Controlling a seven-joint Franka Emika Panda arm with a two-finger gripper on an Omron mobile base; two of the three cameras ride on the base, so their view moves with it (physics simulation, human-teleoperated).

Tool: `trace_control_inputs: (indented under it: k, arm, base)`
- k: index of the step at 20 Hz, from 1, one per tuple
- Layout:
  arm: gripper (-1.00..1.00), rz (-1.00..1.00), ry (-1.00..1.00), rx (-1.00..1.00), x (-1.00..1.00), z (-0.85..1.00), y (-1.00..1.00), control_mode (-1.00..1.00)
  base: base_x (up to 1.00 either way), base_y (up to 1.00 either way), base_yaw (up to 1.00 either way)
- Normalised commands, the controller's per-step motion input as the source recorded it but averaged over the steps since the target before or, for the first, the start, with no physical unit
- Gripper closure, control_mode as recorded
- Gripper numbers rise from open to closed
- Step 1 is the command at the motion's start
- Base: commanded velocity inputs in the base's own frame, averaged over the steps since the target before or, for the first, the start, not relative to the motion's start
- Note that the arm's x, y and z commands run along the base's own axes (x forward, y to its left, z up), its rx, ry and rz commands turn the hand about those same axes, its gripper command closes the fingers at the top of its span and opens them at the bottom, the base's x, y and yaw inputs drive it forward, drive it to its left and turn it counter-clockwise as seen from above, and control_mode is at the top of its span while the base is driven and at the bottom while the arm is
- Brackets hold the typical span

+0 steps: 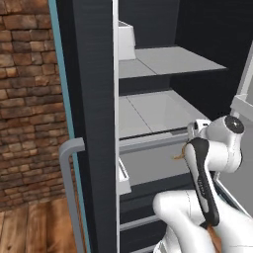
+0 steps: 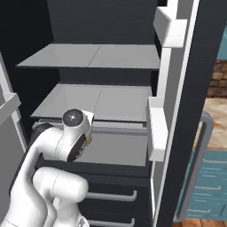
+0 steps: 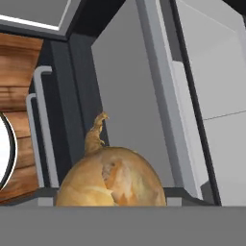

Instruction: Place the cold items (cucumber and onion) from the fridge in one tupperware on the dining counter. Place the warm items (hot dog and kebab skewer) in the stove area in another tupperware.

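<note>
From the left base view we look into the open fridge (image 1: 148,99), its grey shelves bare as far as we can see and its dark door edge standing tall at the left with a silver handle (image 1: 71,192) below. The arm rises from the lower right and bends in front of the lower shelf. The hand itself is turned away from us behind the wrist, so we cannot make out the fingers. A thin tan wisp just left of the wrist is probably the pointed tip of the onion (image 1: 179,154), but most of the bulb is hidden.

From the right base view the fridge (image 2: 102,66) shows two grey shelves, drawers (image 2: 111,195) with silver pulls below, and white door bins (image 2: 156,128) on the open door at the right. The arm's elbow and wrist cover the front of the lower shelf at the left. A small tan patch shows at the wrist's edge, too small for us to name with confidence, and the gripper is hidden behind the joint.

In the hand view the onion (image 3: 113,178) sits large and close at the bottom centre, its dry stem curling upward. Its lower part is hidden behind the grey band of the gripper, and the finger tips show on either side of the onion, but we cannot tell whether the pincer is clamped on the bulb or parted. Behind it we see grey fridge panels and, at the left, silver handles against wood flooring.
</note>
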Motion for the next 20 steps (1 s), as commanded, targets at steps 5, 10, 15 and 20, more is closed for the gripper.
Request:
trace_control_inputs:
  k: [5, 10, 15, 20]
  arm:
    - [1.00, -0.01, 0.00, -0.26, -0.10, -0.23, 0.52, -1.00]
    - [1.00, 0.06, 0.00, -0.01, 0.00, -0.21, 0.00, -1.00]
    - [1.00, 0.00, 0.00, 0.00, -0.02, -0.04, -0.01, 1.00]
    - [1.00, 0.00, 0.00, 0.00, 0.00, 0.00, 0.00, 1.00]
  base:
    - [0.00, 0.00, 0.00]
    - [0.00, 0.00, 0.00]
    - [-0.22, -0.22, -0.11]
    - [-0.43, -0.06, -0.42]
